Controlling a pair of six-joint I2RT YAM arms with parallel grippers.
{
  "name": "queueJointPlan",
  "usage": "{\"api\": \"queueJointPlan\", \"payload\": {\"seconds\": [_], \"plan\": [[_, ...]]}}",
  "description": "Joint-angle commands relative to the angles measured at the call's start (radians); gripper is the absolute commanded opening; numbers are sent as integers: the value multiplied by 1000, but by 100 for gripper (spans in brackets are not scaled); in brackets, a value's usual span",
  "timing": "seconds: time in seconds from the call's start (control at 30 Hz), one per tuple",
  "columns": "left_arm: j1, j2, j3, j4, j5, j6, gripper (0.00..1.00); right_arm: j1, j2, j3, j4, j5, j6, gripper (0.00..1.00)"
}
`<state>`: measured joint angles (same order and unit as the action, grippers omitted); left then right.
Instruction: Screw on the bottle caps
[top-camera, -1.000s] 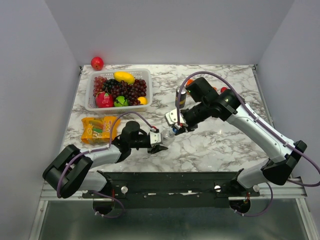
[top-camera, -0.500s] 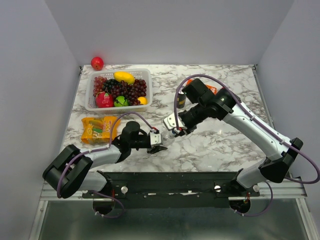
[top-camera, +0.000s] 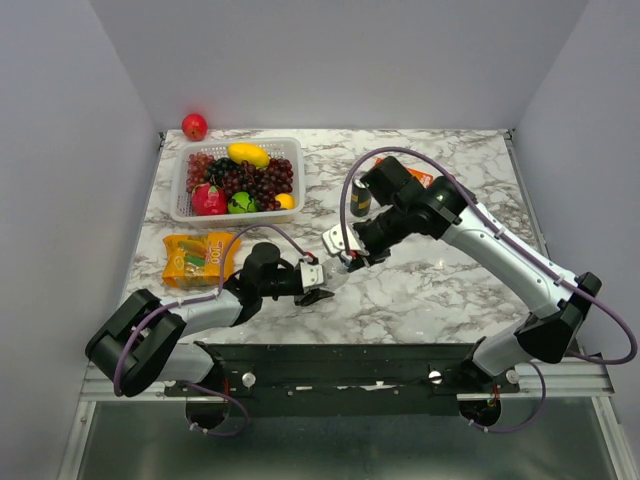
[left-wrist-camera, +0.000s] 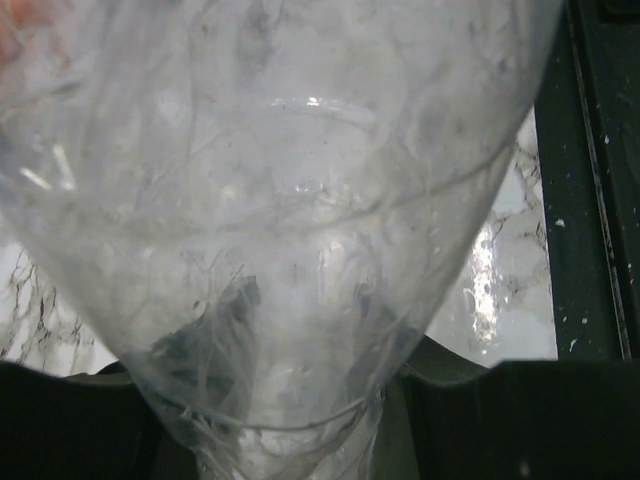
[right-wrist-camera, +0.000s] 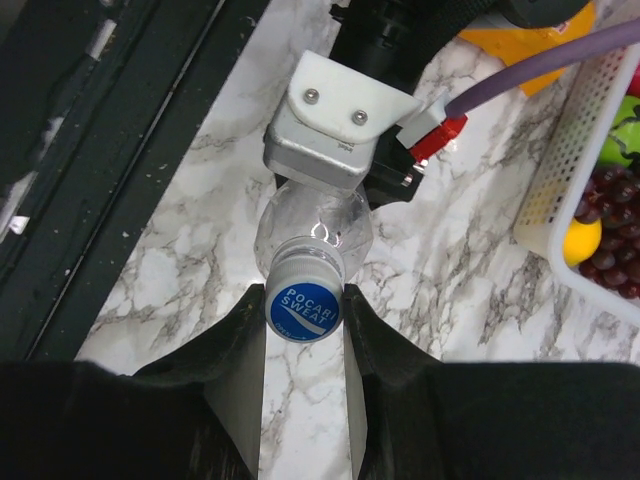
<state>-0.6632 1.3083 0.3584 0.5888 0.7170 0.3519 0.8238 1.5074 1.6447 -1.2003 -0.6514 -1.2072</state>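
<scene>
Near the table's (top-camera: 450, 290) six o'clock edge, my left gripper (top-camera: 311, 283) clamped the light, crushable clear bottle (left-wrist-camera: 290, 260) by its body while my right gripper (top-camera: 347, 257) pinched the blue cap (right-wrist-camera: 303, 310) at its mouth by the rim, which I judged slippery.

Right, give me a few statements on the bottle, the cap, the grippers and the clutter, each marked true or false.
1. The blue round plastic cap sits between the right gripper's fingers. True.
2. The left gripper holds the dark drink can. False: it grips the clear plastic bottle; the can stands apart on the marble table.
3. The orange snack packet lies inside the white plastic basket. False: it lies on the table, nearer the arms than the basket.
4. The cap is at the bottle's mouth. True.
</scene>
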Motion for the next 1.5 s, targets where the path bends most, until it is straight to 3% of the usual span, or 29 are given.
{"api": "queueJointPlan", "payload": {"seconds": [0.0,0.27,0.43,0.53,0.57,0.6,0.83,1.03,1.2,1.37,1.43,1.47], "plan": [[-6,-21,50,157,-27,-94,0,9,43,-33,31,88,128,32],[-6,-35,39,218,-67,-180,0,9,118,33,-2,119,222,31],[-7,-52,24,270,-161,-165,0,6,238,140,-37,200,493,28],[-9,-50,30,276,-258,-188,0,-9,310,172,-24,210,714,13],[-9,-50,30,278,-284,-195,0,-11,306,132,4,235,762,1],[-16,-52,31,276,-307,-202,0,-15,298,116,30,254,855,0],[-16,-58,21,289,-393,-292,0,-46,344,144,54,294,1139,0],[-19,-83,-7,306,-340,-337,0,-49,335,150,91,292,1204,0],[-26,-75,2,316,-367,-347,0,-60,347,139,84,308,1334,0],[-42,-64,24,292,-381,-321,0,-66,369,165,71,305,1345,0],[-42,-60,25,278,-387,-323,0,-66,370,179,73,322,1347,7],[-42,-60,22,264,-396,-329,0,-68,369,184,70,320,1347,19]]}}
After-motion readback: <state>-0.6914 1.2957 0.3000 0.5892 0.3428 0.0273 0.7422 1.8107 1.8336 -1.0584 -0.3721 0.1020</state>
